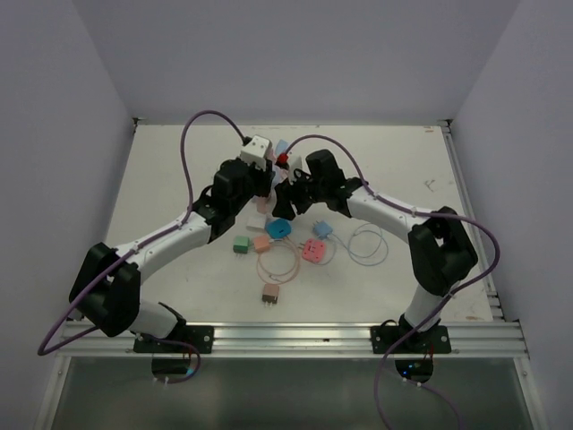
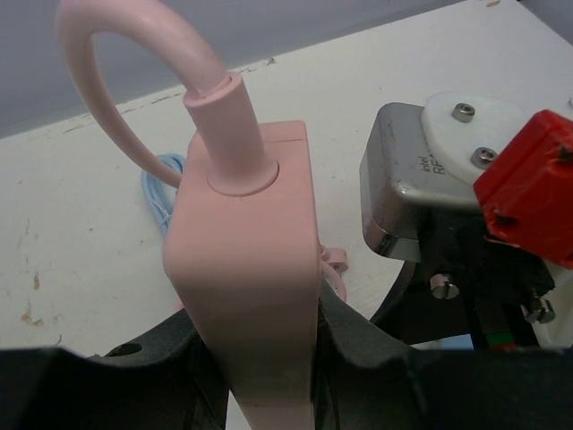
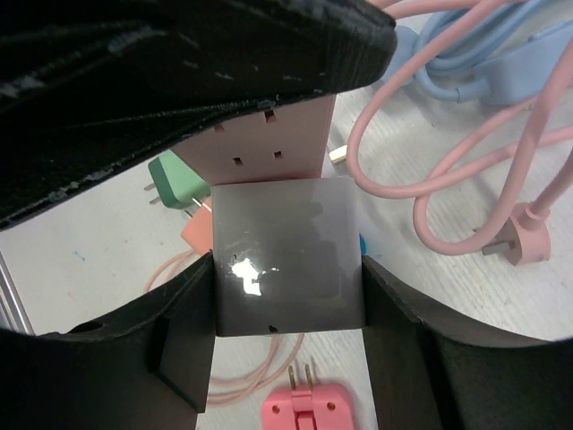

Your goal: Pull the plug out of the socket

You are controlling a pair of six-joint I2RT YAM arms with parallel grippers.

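Observation:
My left gripper [image 2: 269, 358] is shut on a pale pink socket strip [image 2: 255, 260] with a thick pink cord [image 2: 134, 54] leaving its end. The strip's slotted face shows in the right wrist view [image 3: 269, 152]. My right gripper [image 3: 286, 269] is shut on a grey square plug [image 3: 286, 260], which sits flush against that face. Its prongs are hidden. In the top view both grippers meet above the middle of the table, the left [image 1: 258, 193] and the right [image 1: 288, 197] close together.
Loose plugs lie on the table below the grippers: teal [image 1: 279, 227], green [image 1: 241, 243], salmon [image 1: 260, 242], pink [image 1: 313, 250] and brown [image 1: 270, 293]. A pink cable coil [image 1: 277, 264] and a light blue cable loop [image 1: 367, 242] lie nearby. Walls close in the table.

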